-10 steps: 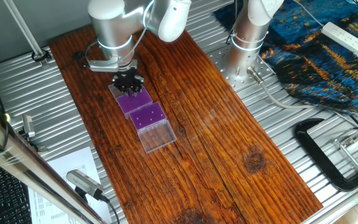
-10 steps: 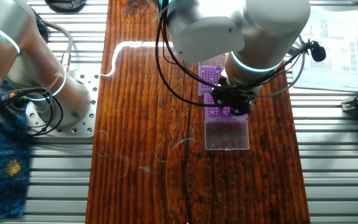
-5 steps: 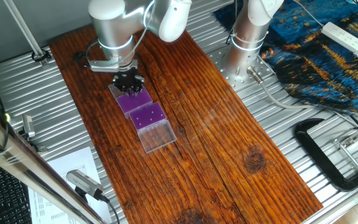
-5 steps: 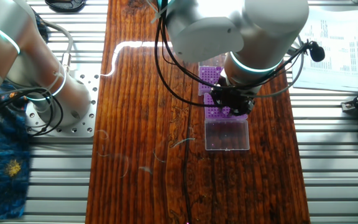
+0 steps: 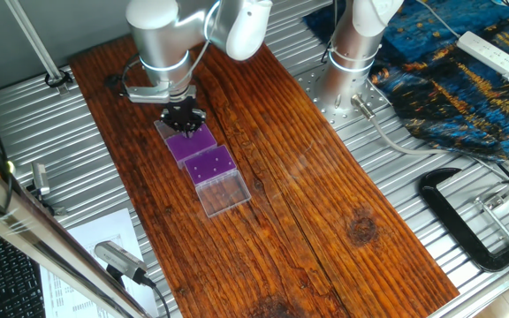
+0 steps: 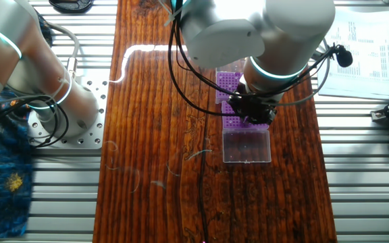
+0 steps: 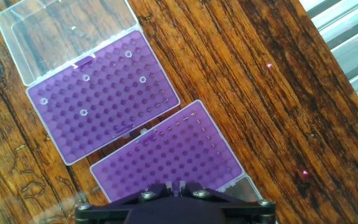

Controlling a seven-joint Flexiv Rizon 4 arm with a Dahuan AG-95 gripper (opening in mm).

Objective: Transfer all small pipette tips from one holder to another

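small pipette tips in far rack | gripper fingertips visible (nearly closed)

The gripper fingertips are visible in the hand view: they show at the bottom edge, nearly closed. In both fixed views the arm covers part of the rear purple rack. The hand view cuts off the near rack at the bottom. The small pipette tips show as white dots in one of the fixed views.
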